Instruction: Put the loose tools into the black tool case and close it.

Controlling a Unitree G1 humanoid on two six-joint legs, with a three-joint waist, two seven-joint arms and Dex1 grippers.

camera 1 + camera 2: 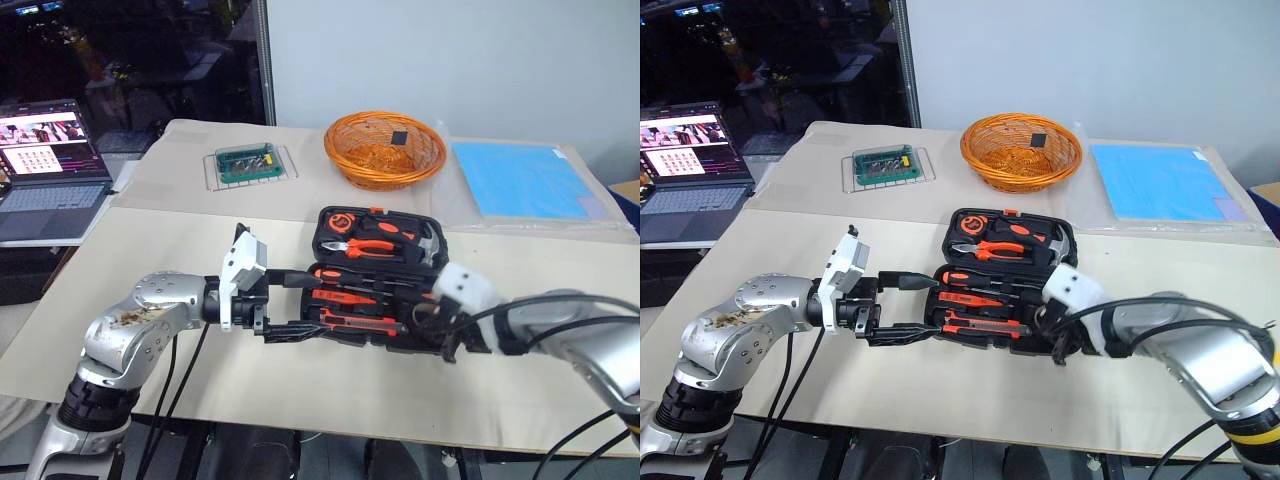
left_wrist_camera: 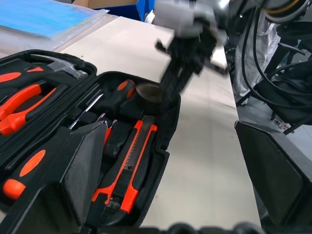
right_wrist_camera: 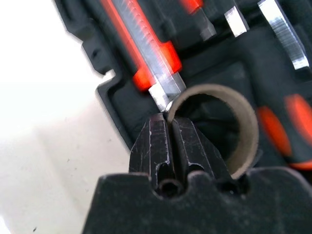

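Note:
The black tool case (image 1: pixel 321 236) lies open on the table. Its front half holds two black-and-orange screwdrivers (image 1: pixel 345 276), an orange-black utility knife (image 1: pixel 360 322) and a brownish tape roll (image 3: pixel 246 122). My left gripper (image 1: pixel 312 302) is open wide at the case's left end, one finger (image 2: pixel 73 175) over the tools and the other (image 2: pixel 273 170) in front of the case. Whether it touches the case I cannot tell. My right gripper (image 3: pixel 165 122) is shut on the tape roll's rim. It points down into the case's right end, its tips beside the knife's blade end (image 3: pixel 163 90).
Orange-handled pliers (image 1: pixel 365 246) and a hammer fill the case's rear half. Behind the case stand an orange wicker basket (image 1: pixel 385 150), a clear tray with a green part (image 1: pixel 250 163) and a blue sheet (image 1: pixel 525 180). A laptop (image 1: pixel 50 170) sits far left.

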